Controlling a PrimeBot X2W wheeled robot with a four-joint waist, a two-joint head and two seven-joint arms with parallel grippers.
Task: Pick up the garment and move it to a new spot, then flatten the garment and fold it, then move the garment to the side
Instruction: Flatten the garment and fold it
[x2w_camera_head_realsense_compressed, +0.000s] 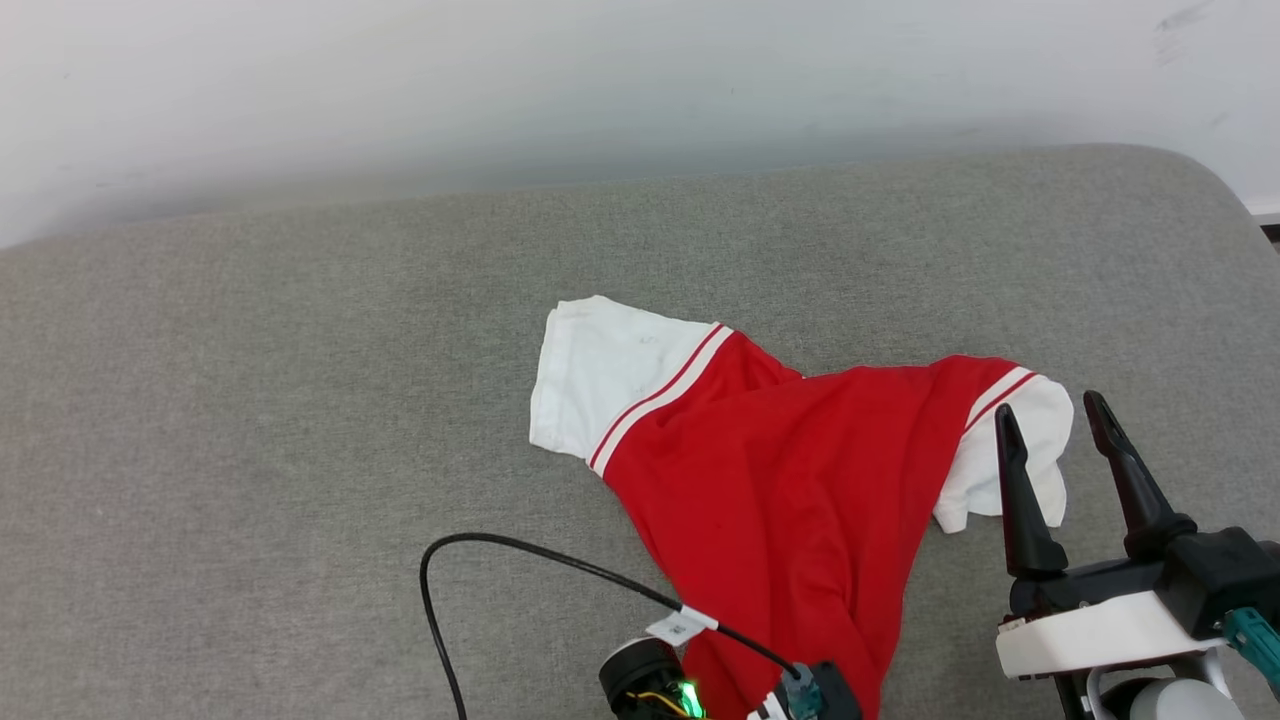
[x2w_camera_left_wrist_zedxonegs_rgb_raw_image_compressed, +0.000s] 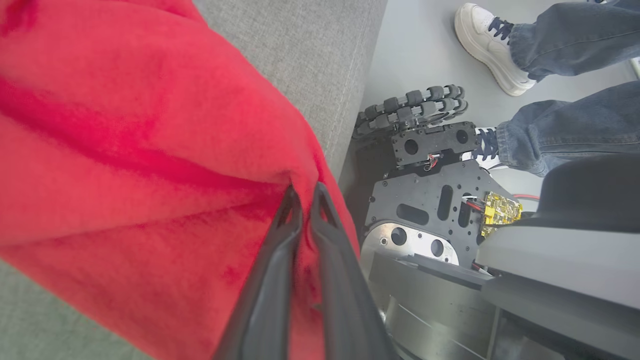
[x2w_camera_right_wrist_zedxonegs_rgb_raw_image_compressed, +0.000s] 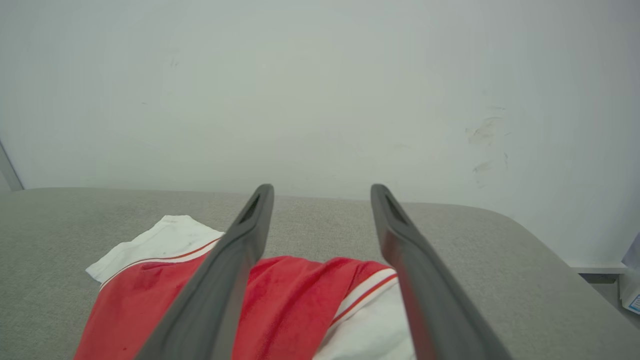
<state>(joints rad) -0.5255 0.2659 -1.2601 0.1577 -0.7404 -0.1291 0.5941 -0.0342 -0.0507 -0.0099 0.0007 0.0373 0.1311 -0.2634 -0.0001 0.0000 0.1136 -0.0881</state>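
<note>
Garment (x2w_camera_head_realsense_compressed: 790, 480): a red jersey T-shirt with white short sleeves, on a grey fabric-covered pad (x2w_camera_head_realsense_compressed: 250, 400), right of centre and toward the near edge. A pale wall (x2w_camera_head_realsense_compressed: 600, 80) runs behind the pad.

- The sleeve on the robot's left lies flat and spread, with red-white striped trim where it meets the body.
- The other sleeve is bunched and folded under itself.
- The red body is creased and narrows to a gathered strip running to the near edge of the pad.

Left gripper (x2w_camera_left_wrist_zedxonegs_rgb_raw_image_compressed: 306, 192): fingers pressed together, pinching a fold of the red cloth between the tips. The cloth bunches and puckers at the grip point, right at the pad's edge. In the head view a black cable (x2w_camera_head_realsense_compressed: 500, 545) loops over the pad to this arm's wrist.

Right gripper (x2w_camera_head_realsense_compressed: 1050, 405): fingers spread wide, holding nothing. It sits by the bunched white sleeve, raised above it and not touching it.

Beside the pad, left wrist view: the robot's dark base plate (x2w_camera_left_wrist_zedxonegs_rgb_raw_image_compressed: 425, 200), and a person's legs in blue jeans with a white sneaker (x2w_camera_left_wrist_zedxonegs_rgb_raw_image_compressed: 492, 47) on the floor.
</note>
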